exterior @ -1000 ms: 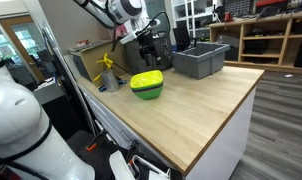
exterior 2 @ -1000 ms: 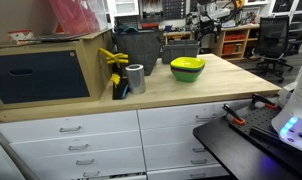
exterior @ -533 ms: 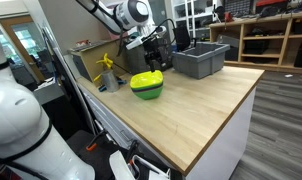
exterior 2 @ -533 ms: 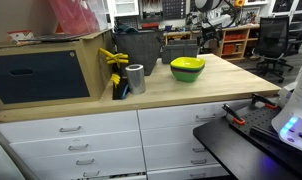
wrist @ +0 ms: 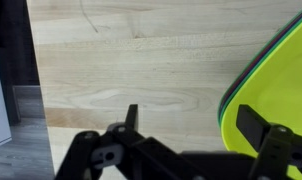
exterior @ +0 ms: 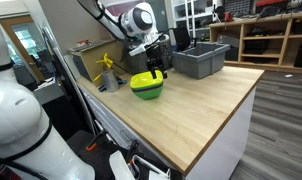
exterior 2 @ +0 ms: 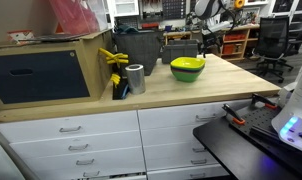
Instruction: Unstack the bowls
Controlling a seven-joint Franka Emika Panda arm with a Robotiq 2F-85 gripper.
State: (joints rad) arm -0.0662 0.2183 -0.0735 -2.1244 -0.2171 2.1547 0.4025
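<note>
On the pale wooden table [exterior: 206, 110], the stacked rounded-square plastic bowls [exterior: 146, 85], bright yellow nested in green, sit near a gray rectangular plastic bin [exterior: 199, 60]. The claw [exterior: 157, 70] hangs at their rim, fingers spread wide and empty.

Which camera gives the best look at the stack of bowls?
The exterior view facing the drawer fronts: the stack of bowls is whole and unblocked, yellow over green. In an exterior view from above, the tool crowds the stack's far rim. The wrist view catches only one rim edge.
</note>
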